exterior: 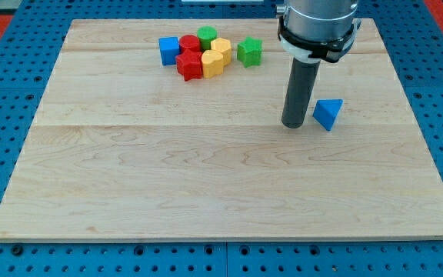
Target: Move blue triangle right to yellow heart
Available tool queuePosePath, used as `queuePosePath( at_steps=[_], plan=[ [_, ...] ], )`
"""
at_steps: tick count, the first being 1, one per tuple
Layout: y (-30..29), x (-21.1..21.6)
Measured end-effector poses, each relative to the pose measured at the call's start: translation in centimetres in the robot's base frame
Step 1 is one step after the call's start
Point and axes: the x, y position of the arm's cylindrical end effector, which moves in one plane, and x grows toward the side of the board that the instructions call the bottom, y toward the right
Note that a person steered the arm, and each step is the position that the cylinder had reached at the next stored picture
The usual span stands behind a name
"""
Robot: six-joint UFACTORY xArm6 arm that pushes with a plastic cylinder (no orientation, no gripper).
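Observation:
The blue triangle (328, 113) lies on the wooden board at the view's right, above mid height. My tip (294, 124) rests on the board just to the left of it, a small gap apart. The yellow heart (221, 50) sits in a cluster near the view's top, left of centre, far up and left of the triangle. A second yellow block (212, 64) lies just above the heart.
The cluster also holds a blue cube (168, 51), a red block (190, 65), a second red block (190, 44), a green round block (207, 35) and a green star-like block (249, 51) at its right. The board (206, 185) lies on a blue pegboard.

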Motion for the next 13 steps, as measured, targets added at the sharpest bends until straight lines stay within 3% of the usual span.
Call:
queuePosePath(
  at_steps=[4,8,9,10,11,12,13],
  plan=[
    [-0.1,-2.1],
    [-3.6,-0.8],
    [-1.0,4.5],
    [6.3,3.5],
    [9.7,-0.4],
    [9.9,-1.0],
    [6.5,-1.0]
  ],
)
